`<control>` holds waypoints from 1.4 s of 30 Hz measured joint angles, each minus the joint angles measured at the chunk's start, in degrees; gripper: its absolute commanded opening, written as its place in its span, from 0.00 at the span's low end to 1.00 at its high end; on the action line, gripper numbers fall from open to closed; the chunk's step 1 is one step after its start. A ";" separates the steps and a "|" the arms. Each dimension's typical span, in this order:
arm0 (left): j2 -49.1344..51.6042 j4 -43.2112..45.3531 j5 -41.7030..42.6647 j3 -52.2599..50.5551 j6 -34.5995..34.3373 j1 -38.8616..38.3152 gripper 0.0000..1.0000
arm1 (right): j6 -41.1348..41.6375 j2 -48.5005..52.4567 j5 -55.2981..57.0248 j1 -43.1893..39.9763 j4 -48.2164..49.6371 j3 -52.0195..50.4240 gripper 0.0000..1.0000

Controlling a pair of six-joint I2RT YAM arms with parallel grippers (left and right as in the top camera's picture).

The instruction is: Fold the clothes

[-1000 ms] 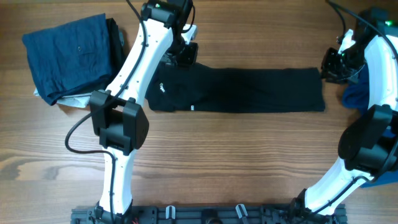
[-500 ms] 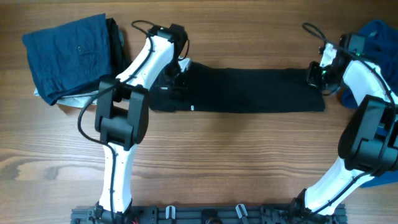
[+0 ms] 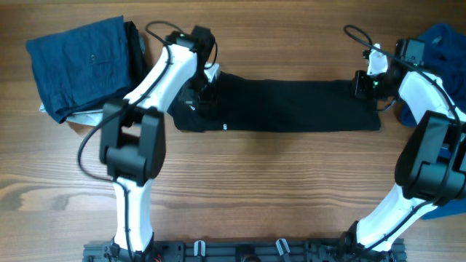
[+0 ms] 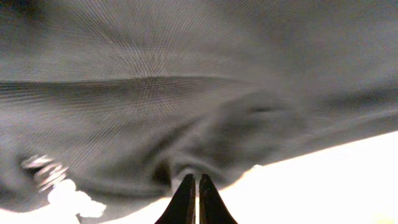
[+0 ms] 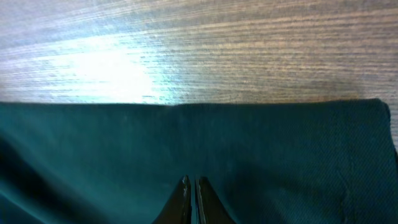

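The clothes here are chiefly a black shirt (image 3: 284, 105), folded into a long strip across the table, with a small white logo (image 3: 190, 102) near its left end. My left gripper (image 3: 204, 91) is down on the strip's upper left part. In the left wrist view the left gripper (image 4: 197, 177) is shut, and dark cloth (image 4: 186, 112) puckers at its tips. My right gripper (image 3: 364, 84) sits on the upper right corner. The right wrist view shows the right gripper (image 5: 191, 180) shut, low on the cloth (image 5: 280, 149) just inside its far edge.
A folded blue garment (image 3: 84, 65) lies at the far left on top of other folded pieces. More blue cloth (image 3: 437, 40) is bunched at the right edge behind the right arm. Bare wooden table (image 3: 255, 182) spreads in front of the shirt.
The left gripper dropped onto the shirt's left end. The right gripper moved left from beyond the shirt's right edge onto its corner. Both closed.
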 measured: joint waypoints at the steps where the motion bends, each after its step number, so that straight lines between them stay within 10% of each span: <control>1: -2.16 0.98 -0.02 0.00 -0.33 0.00 0.04 | -0.61 0.00 0.68 0.17 0.00 0.00 0.04; 24: -4.98 21.18 -3.82 -18.05 -3.37 0.00 0.04 | -0.87 5.79 9.35 0.96 12.15 -0.79 0.04; 42: -8.24 20.70 -3.37 -16.02 -3.85 0.50 0.05 | -0.46 3.67 16.83 0.39 18.73 -0.52 0.36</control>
